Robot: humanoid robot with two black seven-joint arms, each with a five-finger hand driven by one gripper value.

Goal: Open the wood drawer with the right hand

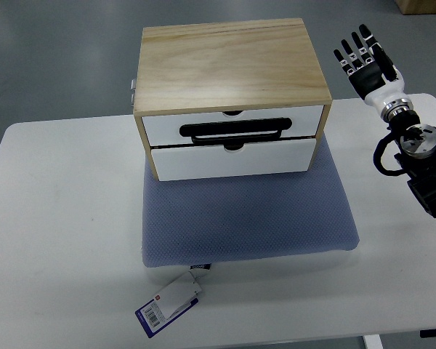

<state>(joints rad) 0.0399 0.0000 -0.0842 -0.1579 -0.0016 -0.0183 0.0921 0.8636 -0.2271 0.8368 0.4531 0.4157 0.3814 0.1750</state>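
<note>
Right of wood drawer (232,153) | right hand (365,59) fingers spread, holding nothing, touching nothing

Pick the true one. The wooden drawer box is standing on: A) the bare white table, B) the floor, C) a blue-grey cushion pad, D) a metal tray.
C: the drawer box rests on the blue-grey cushion pad, which lies on the white table; the right hand is off to its side, fingers spread.
</note>
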